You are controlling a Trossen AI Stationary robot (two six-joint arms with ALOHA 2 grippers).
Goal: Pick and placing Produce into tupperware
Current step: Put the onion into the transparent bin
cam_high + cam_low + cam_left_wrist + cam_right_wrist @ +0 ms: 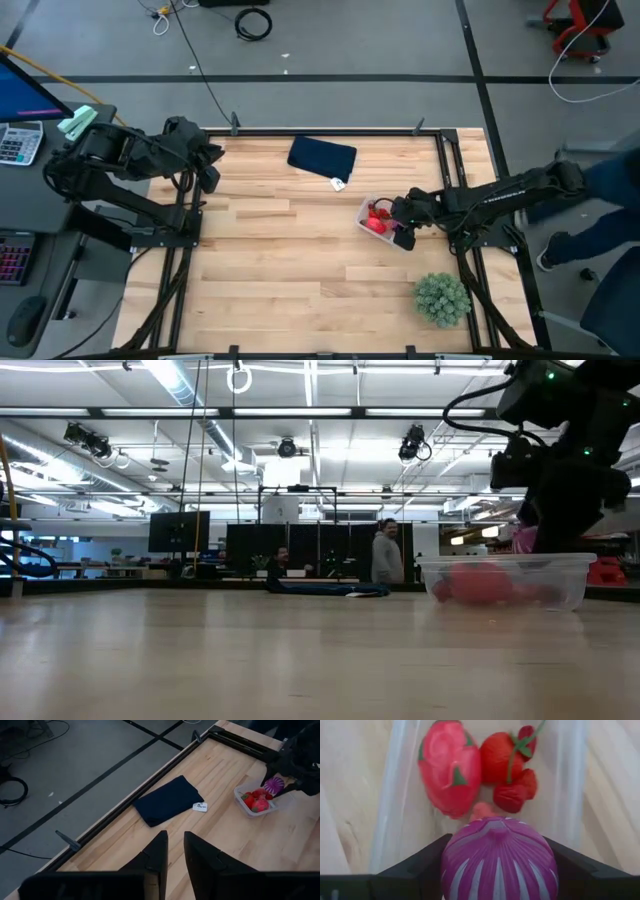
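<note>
Purple produce [498, 857] gripped in right jaws above tupperware [387, 795].

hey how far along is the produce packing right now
Nearly finished, by the look of it. Done: red produce already lies inside the tupperware. In hand: the right pincer holds a purple striped piece directly above the container, not yet released. Left: dropping that piece in. No loose produce shows on the table. The left pincer waits at the table's far-left corner, holding nothing.

Bright overhead strip lights [180, 385]; close wrist view blurred.
</note>
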